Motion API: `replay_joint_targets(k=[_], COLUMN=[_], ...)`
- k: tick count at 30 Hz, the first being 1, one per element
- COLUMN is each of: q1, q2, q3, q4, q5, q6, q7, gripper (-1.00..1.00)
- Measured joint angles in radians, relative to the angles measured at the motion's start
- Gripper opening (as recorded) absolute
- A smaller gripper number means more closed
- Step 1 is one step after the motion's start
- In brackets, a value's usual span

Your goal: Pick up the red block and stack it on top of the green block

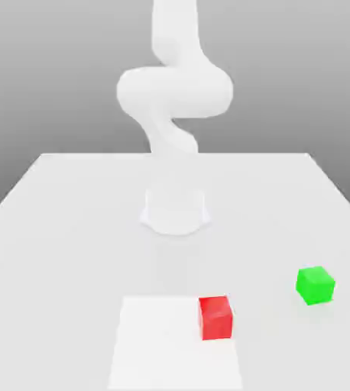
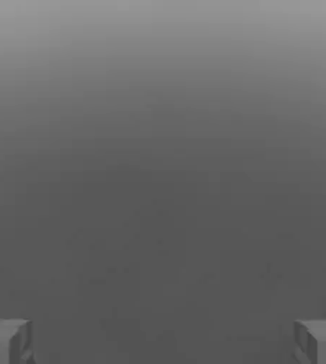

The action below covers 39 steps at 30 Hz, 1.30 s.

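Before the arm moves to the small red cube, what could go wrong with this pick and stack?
1. The small matte red cube lies wholly on a white square patch, near its edge; an off-centre grip might tilt the cube.
2. The small matte green cube sits apart, toward the exterior view's right; a careless carry could knock it.
3. The open gripper has neither cube between its fingers, so alignment remains unchecked.

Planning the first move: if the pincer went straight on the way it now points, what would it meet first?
Probably nothing but bare grey surface: between the open pincer fingertips, the hand view holds no block. How far off that surface lies is unclear.

Flat white table (image 1: 71, 229), grey backdrop.
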Motion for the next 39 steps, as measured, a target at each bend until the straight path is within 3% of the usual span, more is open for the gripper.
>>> replay_joint_targets(k=[13,19,25,26,33,39], q1=[0.104,0.120,0.133,0.134,0.133,0.130], q2=[0.491,0.703,0.916,0.951,0.959,0.771], q3=[0.019,0.046,0.027,0.026,0.026,0.034], q4=[-0.275,-0.399,-0.390,-0.386,-0.385,-0.412], q5=[0.088,-0.003,-0.047,-0.049,-0.053,-0.034], q6=[0.284,0.416,0.591,0.621,0.628,0.467], q7=[-0.029,0.050,0.084,0.085,0.089,0.075], gripper=[0.00,0.00,0.00,-1.00,-1.00,-1.00])
